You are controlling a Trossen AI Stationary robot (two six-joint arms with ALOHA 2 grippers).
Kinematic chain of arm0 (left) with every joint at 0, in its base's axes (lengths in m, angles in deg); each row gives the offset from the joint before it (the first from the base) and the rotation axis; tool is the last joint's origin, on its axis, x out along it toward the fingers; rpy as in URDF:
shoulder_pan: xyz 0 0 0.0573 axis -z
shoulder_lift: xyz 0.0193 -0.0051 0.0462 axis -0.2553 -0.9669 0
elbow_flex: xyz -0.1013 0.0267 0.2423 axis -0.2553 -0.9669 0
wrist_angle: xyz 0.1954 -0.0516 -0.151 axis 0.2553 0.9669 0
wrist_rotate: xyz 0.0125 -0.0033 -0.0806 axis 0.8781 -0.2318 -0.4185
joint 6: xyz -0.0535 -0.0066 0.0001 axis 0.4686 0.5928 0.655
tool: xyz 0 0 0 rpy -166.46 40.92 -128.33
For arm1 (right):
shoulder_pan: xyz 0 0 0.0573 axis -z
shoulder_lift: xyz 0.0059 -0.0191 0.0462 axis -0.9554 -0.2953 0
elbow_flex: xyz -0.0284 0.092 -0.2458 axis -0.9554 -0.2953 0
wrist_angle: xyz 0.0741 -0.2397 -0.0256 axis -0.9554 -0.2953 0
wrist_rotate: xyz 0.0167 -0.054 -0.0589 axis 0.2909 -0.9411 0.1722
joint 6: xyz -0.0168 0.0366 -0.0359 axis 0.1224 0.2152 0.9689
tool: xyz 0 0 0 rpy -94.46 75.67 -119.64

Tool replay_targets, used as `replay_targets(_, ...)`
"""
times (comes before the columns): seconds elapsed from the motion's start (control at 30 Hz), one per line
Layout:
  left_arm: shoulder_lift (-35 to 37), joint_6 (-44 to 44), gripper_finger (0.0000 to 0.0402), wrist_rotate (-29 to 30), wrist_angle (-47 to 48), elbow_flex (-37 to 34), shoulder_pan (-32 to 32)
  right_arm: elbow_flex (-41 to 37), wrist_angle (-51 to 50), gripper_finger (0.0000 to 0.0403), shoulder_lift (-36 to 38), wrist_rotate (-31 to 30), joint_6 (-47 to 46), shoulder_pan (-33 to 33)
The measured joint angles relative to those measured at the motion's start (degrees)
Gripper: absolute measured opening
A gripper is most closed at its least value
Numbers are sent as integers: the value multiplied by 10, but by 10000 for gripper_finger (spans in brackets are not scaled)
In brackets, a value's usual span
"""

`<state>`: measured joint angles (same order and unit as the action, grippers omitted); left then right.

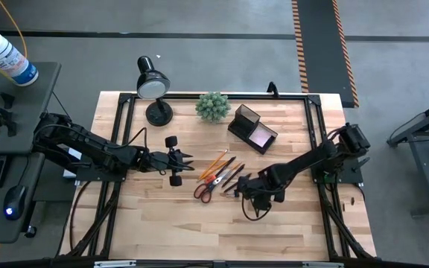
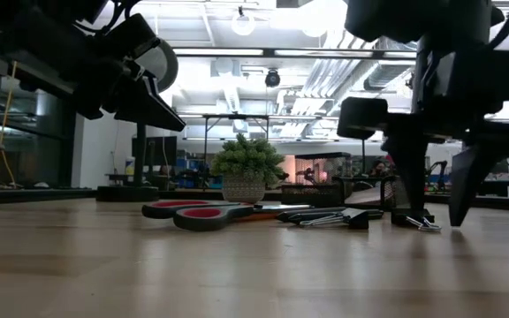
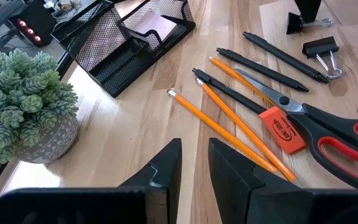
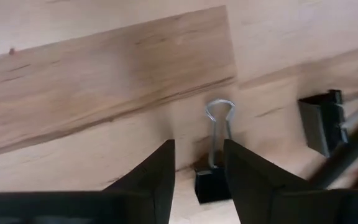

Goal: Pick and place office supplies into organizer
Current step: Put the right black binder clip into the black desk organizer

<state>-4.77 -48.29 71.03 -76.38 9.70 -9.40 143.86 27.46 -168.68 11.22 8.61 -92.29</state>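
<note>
Centrally in the high view, the surface (image 1: pixel 162 223) carries the organizer (image 1: pixel 252 129) at upper middle and scissors (image 1: pixel 204 190) below it. Left gripper (image 1: pixel 188 165) hovers left, jaws narrowly parted, empty. Right gripper (image 4: pixel 199 163) straddles a binder clip (image 4: pixel 212 174), jaws spread. The orange eraser's (image 3: pixel 281 129) lettering is unreadable.

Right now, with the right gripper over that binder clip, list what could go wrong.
1. The right gripper straddles a small binder clip with open fingers; the clip is small and could slip or flip away as they close.
2. A second clip and a pen lie close by, so the fingers might nudge them.
3. The left gripper hovers near the pencils; the arms could crowd each other.
</note>
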Motion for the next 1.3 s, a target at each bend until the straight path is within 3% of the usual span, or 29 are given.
replay_targets(0.43, 0, -1, 67, 0, 3, 0, 0, 1, 2, 76, -14, 18, -2, 5)
replay_targets(0.83, 0, -1, 67, 0, 3, 0, 0, 0, 8, 5, -15, 31, -77, 12)
replay_targets(1.3, 0, 0, 67, 0, 3, 0, 0, 25, -3, 1, -20, -17, -125, 12)
